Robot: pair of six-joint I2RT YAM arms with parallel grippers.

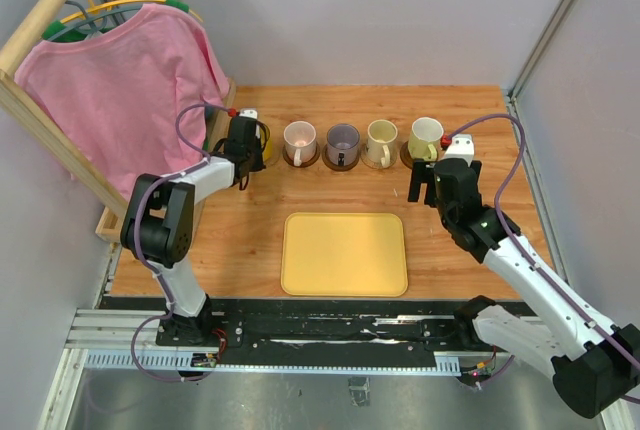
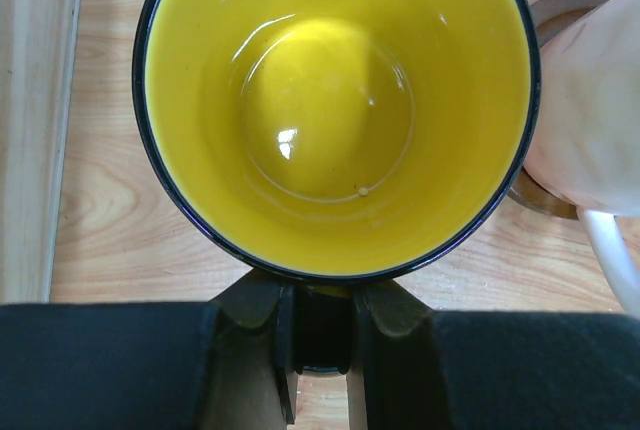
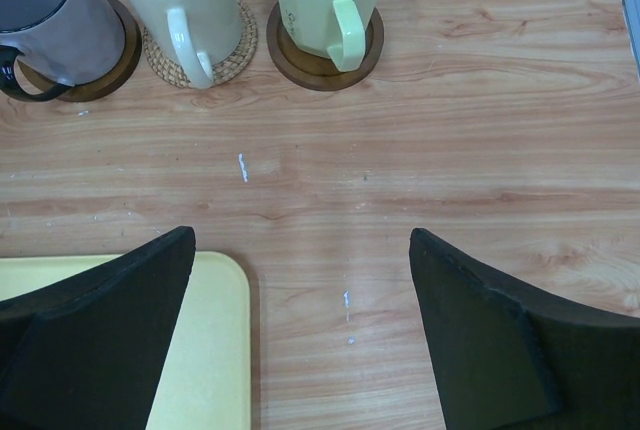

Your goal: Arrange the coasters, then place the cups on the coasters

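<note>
Though glossy inside, yellow cup (image 2: 330,100) dark-rimmed, handle within left pincer (image 2: 322,322).

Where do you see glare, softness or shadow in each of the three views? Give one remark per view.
Left wrist: white glare spots on the glossy inside of the yellow cup; the pink cup at the edge looks soft. Right wrist: even light, grain of the table sharp, its own dark fingers featureless. Top external: diffuse light, only a faint shadow along the tray.
</note>
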